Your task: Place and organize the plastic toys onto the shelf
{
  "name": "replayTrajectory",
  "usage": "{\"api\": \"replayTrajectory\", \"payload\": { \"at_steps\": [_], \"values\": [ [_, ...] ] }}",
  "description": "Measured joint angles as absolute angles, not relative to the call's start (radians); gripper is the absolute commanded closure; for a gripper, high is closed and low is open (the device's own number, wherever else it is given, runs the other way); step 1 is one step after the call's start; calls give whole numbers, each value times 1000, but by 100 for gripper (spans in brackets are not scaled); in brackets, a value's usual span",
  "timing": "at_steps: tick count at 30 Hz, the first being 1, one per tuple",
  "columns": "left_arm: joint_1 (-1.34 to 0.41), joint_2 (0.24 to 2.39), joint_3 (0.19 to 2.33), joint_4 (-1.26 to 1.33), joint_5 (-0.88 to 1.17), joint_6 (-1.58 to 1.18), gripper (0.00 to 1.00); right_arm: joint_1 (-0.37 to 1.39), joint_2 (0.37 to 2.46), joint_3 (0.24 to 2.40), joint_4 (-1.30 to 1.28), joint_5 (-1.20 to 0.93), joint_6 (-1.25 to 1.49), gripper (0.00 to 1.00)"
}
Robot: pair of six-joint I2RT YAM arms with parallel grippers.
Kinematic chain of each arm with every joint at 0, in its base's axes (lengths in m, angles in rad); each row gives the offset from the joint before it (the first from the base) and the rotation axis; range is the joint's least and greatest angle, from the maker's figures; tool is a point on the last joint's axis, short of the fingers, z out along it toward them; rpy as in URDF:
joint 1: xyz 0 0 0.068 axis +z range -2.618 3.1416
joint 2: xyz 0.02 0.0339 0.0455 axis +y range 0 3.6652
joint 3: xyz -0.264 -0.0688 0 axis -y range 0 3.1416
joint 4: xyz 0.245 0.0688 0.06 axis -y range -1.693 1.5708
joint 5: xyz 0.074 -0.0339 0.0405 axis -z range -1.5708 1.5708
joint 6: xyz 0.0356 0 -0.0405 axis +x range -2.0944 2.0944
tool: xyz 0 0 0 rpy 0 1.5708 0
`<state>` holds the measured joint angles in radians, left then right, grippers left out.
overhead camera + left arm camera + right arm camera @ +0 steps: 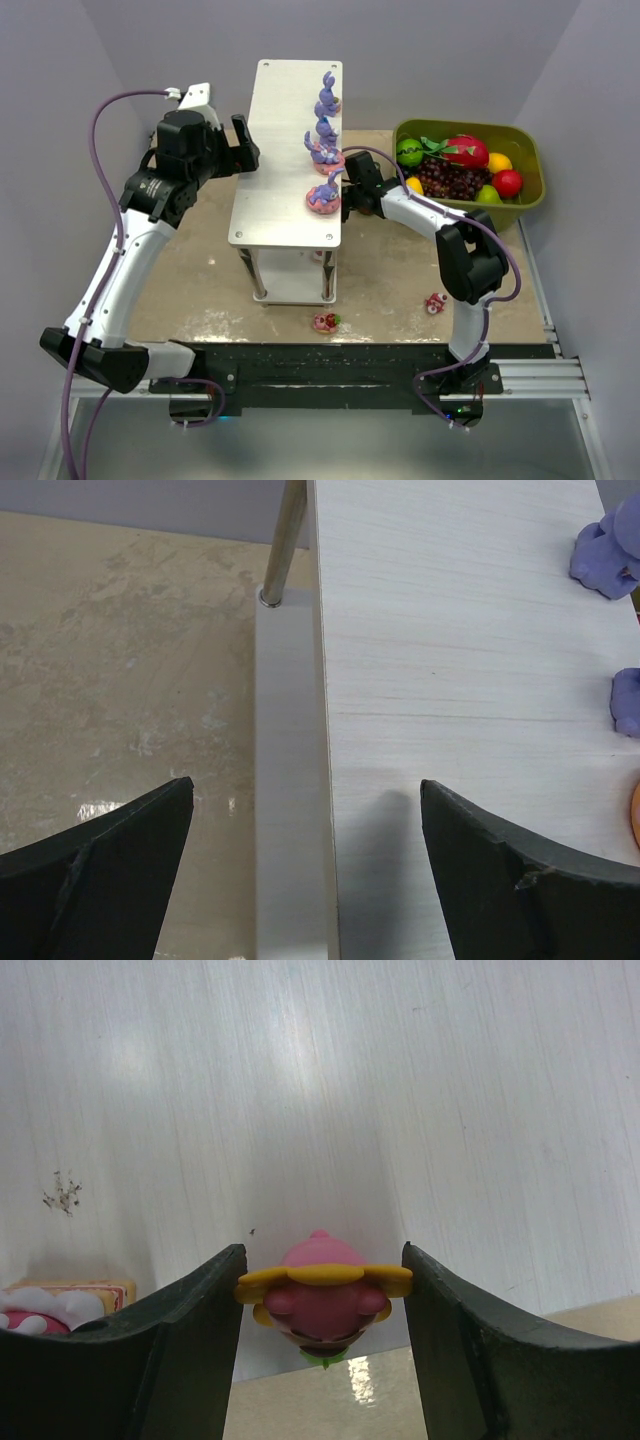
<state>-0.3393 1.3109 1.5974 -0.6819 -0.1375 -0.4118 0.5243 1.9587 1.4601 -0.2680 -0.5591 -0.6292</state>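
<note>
- Top external view: the shelf (285, 150) is standing mid-table, with four purple bunnies (322, 140) sitting in a row along the right edge of its top board. The left gripper (245, 150) is hovering at the board's left edge. The right gripper (345, 190) is reaching in at the right edge, just beside the nearest bunny. Two small pink pieces (326, 322) are lying on the table in front of the shelf, and an olive-green bin (530, 190) of fruit is sitting to the right
- Left wrist view: the left gripper (305, 830) is holding its fingers (120, 850) spread wide and gripping nothing. One is hanging over the table, the other over the top board (450, 680). Purple bunny parts (605, 555) are showing at the right border
- Right wrist view: the right gripper (322, 1260) is opening around a pink and yellow toy (322, 1295), with the yellow rim between the fingers, at the edge of the white board (320, 1080)
</note>
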Motion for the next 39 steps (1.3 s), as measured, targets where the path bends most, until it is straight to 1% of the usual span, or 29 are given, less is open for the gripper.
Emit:
{"api": "replayTrajectory", "payload": {
  "at_steps": [3, 4, 12, 34, 39],
  "values": [
    [-338, 1314, 1597, -682, -138, -412, 0, 524, 1959, 1460, -268, -559, -629, 33],
    [-337, 1314, 1597, -682, -138, -412, 0, 524, 1959, 1460, -268, -559, -629, 30],
    [-334, 1318, 1598, -682, -138, -411, 1, 524, 1959, 1465, -268, -560, -630, 23],
    [-327, 1321, 1599, -682, -138, -411, 0, 524, 1956, 1475, -268, -557, -626, 21],
    [-327, 1320, 1599, -682, -137, -411, 0, 524, 1925, 1436, -246, -535, -609, 22]
  ]
}}
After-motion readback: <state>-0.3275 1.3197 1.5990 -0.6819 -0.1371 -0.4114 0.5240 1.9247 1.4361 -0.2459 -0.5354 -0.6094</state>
